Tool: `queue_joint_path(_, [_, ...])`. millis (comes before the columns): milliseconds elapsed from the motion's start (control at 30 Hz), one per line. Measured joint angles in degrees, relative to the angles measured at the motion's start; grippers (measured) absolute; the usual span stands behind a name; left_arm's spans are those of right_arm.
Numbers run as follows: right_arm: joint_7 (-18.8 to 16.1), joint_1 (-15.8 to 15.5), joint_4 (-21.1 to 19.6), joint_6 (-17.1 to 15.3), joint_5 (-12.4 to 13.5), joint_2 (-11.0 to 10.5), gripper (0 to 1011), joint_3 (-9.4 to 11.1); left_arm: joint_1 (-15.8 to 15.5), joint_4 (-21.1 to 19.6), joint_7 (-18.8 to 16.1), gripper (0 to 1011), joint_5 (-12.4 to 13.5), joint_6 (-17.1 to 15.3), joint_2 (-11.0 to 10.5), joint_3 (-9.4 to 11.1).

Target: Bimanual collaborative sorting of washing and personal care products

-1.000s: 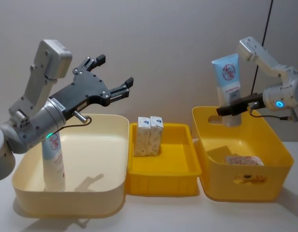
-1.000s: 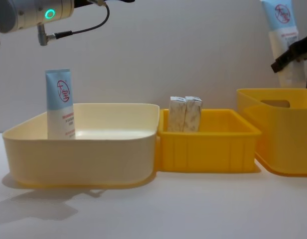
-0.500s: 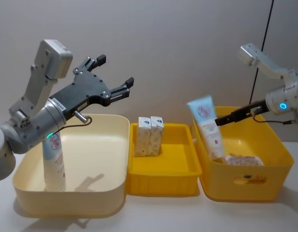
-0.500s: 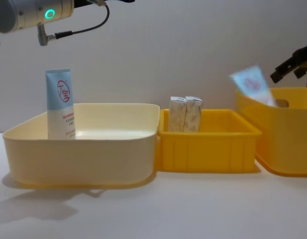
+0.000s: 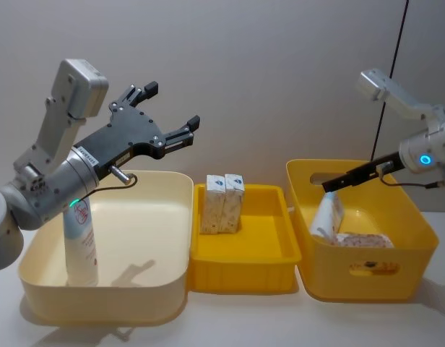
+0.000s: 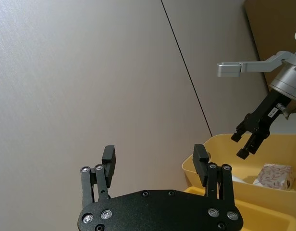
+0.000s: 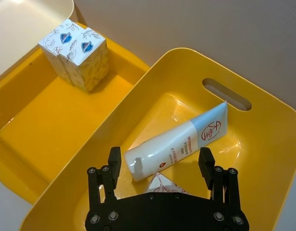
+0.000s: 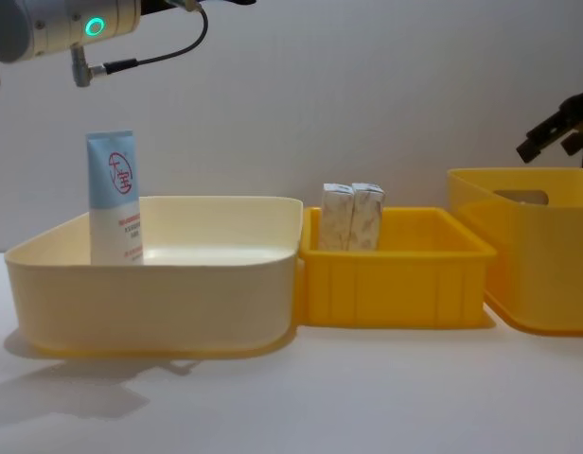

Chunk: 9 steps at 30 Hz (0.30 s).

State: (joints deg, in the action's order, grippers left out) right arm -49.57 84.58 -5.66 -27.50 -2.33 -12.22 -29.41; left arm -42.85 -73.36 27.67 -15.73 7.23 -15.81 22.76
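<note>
One light-blue-and-white tube point(image 5: 79, 242) point(image 8: 114, 199) stands upright in the cream tray point(image 5: 157, 282). High above that tray my left gripper point(image 5: 172, 105) point(image 6: 154, 154) hangs open with nothing between its fingers. Two small beige cartons point(image 5: 222, 202) point(image 7: 76, 48) point(image 8: 352, 218) stand side by side in the middle yellow tray point(image 5: 244, 278). A second tube point(image 7: 179, 144) point(image 5: 328, 215) lies slanted inside the right yellow bin point(image 5: 417, 253), cap end down. My right gripper point(image 7: 160, 156) point(image 5: 329, 186) point(image 8: 547, 147) is open just above that bin, over the lying tube and apart from it.
A patterned pack point(image 5: 363, 240) point(image 7: 160, 185) lies in the right bin beside the tube. The three containers stand close together in a row on the white table point(image 8: 367, 397). A plain wall runs behind them.
The right gripper opened and let go of the tube it held aloft. The tube dropped into the right bin and now lies there. The left arm has not moved.
</note>
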Motion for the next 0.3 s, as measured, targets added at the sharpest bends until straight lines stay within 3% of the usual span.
queue_joint_path(300, [-0.34,0.46,0.93,0.12,-0.09,0.17,1001,-0.12,0.0,0.0,0.0,1002,0.0,0.0,0.0,0.0])
